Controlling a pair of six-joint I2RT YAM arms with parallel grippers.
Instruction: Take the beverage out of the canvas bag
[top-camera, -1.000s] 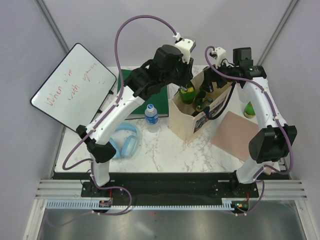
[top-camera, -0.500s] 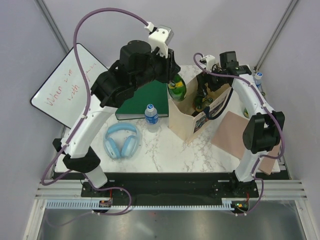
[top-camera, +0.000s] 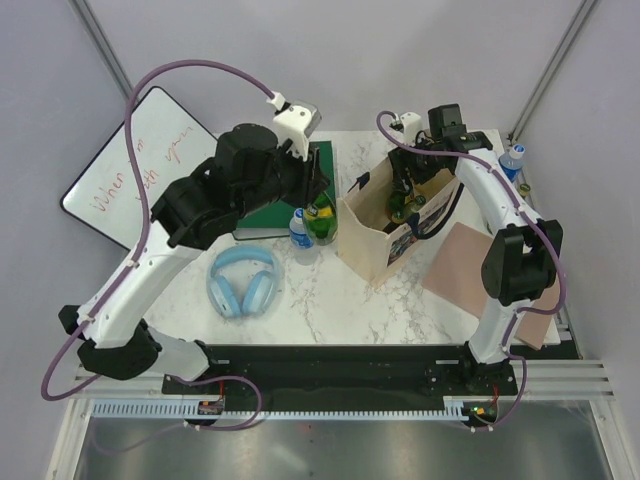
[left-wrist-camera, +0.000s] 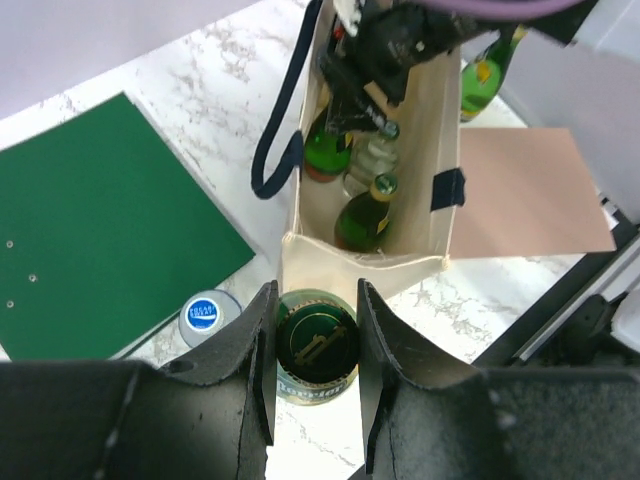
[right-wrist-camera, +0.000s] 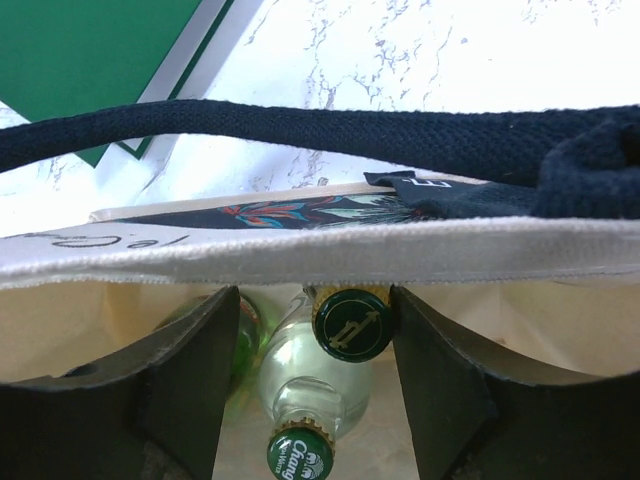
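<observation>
**Green bottle (top-camera: 321, 222) outside the canvas bag (top-camera: 365, 238), held by the left gripper (left-wrist-camera: 316, 300).**
The bottle is upright just left of the bag, beside a water bottle (top-camera: 303, 228), with the left fingers clamped on its sides. The right gripper (right-wrist-camera: 312, 310) is spread wide at the bag's mouth, above the bottles inside, gripping nothing.

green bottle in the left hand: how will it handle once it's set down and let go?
Probably glass, so heavy for its size and breakable: the green bottle looks glossy, with a metal crown cap. Tall and narrow, it may tip if nudged; the water bottle stands close beside it. Its smooth sides could slip in the left hand.
</observation>
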